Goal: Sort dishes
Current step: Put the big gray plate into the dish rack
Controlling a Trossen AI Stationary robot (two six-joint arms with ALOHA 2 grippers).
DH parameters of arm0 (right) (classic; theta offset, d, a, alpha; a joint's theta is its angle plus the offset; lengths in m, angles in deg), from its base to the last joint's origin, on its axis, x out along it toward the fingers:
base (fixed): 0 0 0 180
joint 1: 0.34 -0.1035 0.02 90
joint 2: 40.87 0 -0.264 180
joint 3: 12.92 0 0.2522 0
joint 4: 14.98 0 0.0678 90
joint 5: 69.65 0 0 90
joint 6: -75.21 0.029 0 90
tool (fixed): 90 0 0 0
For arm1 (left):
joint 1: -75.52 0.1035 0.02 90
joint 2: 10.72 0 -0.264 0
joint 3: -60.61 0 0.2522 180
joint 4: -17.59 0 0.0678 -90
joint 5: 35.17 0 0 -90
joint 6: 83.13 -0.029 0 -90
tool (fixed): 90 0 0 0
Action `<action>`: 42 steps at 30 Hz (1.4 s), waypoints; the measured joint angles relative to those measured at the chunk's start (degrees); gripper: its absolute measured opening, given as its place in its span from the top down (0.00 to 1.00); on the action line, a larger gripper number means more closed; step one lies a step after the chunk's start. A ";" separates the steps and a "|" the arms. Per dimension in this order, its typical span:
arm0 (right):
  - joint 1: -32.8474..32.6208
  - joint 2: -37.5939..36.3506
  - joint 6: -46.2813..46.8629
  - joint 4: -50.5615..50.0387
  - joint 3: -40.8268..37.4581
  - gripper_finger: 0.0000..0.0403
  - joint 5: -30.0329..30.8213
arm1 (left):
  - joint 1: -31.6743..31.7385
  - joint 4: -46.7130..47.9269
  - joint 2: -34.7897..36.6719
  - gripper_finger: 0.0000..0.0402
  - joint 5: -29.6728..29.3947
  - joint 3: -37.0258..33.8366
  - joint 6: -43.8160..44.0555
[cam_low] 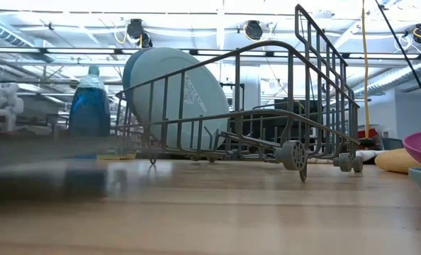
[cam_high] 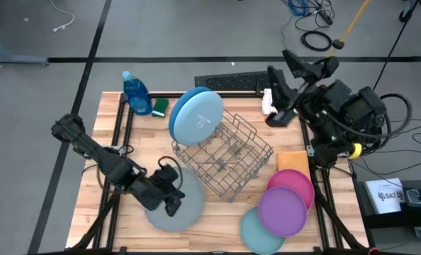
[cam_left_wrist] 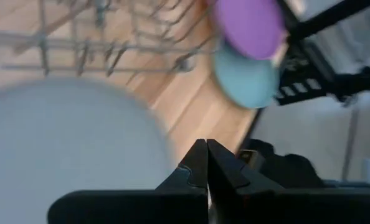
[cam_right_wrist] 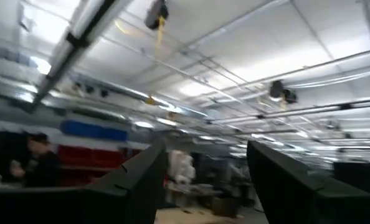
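left gripper [cam_high: 169, 200]: fingers pressed together, nothing between them, held over the grey plate [cam_high: 173, 212] that lies flat near the table's [cam_high: 217, 219] front edge.
wire rack [cam_high: 228, 159]: tipped at an angle mid-table; a pale blue plate [cam_high: 195, 117] is stood on edge in its back-left end.
small plates: pink [cam_high: 295, 183], purple [cam_high: 283, 210] and teal [cam_high: 256, 230] are overlapped flat at front right.
right gripper [cam_high: 280, 99]: raised at the back right, fingers spread wide, empty.

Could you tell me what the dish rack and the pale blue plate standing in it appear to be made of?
The dish rack looks like thin grey metal wire, judging by its open welded grid. The pale blue plate looks like matte plastic: even colour, no glare, though that is a guess.
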 joint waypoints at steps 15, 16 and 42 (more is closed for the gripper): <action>1.06 -0.26 -8.54 -2.02 0.00 0.46 13.48 | -0.90 -2.63 -8.97 0.97 15.18 -1.17 -14.06; 1.06 -0.26 -8.82 -2.17 0.00 0.46 14.25 | -1.42 -2.74 -11.36 0.95 18.36 -1.20 -14.06; 1.00 -0.35 -6.51 -8.59 0.00 0.46 20.05 | -6.55 1.46 -27.53 0.57 13.88 3.52 -6.40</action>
